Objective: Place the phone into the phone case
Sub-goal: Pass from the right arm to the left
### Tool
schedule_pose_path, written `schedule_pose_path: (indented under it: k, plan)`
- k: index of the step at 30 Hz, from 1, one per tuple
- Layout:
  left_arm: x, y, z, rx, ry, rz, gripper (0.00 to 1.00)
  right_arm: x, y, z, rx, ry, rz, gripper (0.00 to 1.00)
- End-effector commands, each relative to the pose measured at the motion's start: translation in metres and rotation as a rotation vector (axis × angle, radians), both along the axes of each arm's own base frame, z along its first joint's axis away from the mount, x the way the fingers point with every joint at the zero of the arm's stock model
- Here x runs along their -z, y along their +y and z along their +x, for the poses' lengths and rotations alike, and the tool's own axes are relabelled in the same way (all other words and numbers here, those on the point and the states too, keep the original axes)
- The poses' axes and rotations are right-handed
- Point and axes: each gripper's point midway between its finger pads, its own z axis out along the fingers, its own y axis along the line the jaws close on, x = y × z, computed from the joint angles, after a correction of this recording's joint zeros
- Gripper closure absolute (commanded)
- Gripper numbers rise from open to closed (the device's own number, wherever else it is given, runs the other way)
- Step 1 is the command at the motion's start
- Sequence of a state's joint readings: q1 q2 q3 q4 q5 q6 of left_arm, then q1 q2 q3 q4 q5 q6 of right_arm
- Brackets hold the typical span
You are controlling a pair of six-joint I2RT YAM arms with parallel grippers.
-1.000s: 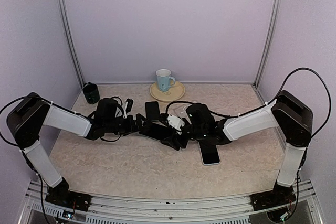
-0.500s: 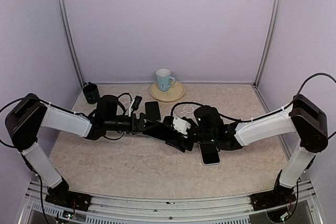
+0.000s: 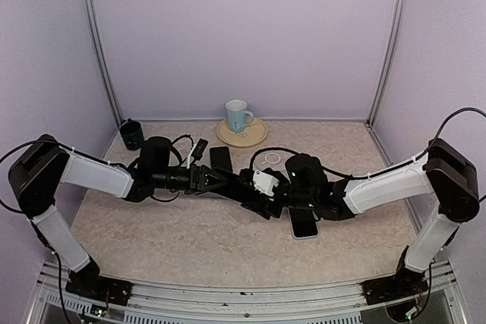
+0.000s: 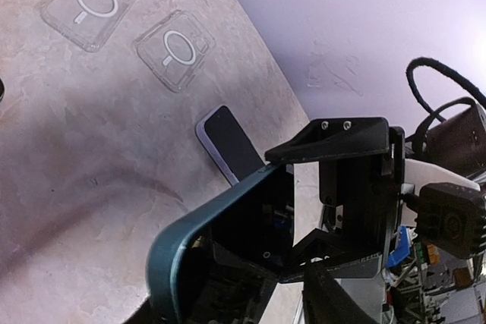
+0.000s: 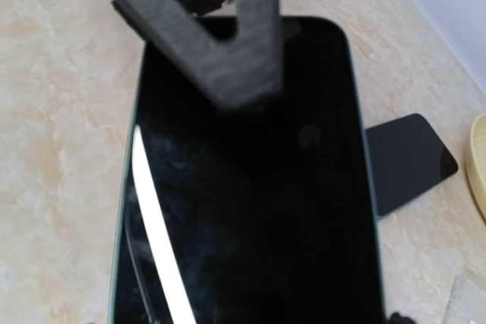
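In front of the mug [image 3: 238, 115], with a flat dark slab [image 3: 221, 158] nearer it and clear cases [image 4: 175, 49] beside, the teal-rimmed phone [image 5: 250, 187] hangs above the table [image 3: 190, 240], pinched in the jaws of the right gripper [image 3: 257, 192]; the left gripper [image 3: 211, 180] meets its other end, jaws' state unclear

We see mug [image 3: 238, 115] on plate [image 3: 258, 133] at back, cup [image 3: 131, 134] back left, spare phone [image 3: 304, 224] on worktop [image 3: 152, 237] right of centre.

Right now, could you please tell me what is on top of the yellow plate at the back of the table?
A light blue mug stands upright on the plate. Nothing else shows on its bare rim. The part of the plate under the mug is covered and cannot be seen.
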State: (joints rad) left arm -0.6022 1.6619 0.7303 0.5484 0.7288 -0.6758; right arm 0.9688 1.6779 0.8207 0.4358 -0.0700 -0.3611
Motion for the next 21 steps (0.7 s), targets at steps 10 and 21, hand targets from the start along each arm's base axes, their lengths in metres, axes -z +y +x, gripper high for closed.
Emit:
schedule_pose_path:
  k: [10, 21]
  plan:
    - [-0.020, -0.016, -0.010, 0.109, -0.050, -0.090, 0.89, -0.027, 0.003, -0.004, -0.011, -0.074, 0.067, 0.54]
    - [-0.025, -0.013, -0.011, 0.095, -0.081, -0.107, 1.00, -0.034, -0.008, 0.009, 0.084, -0.084, 0.081, 0.17]
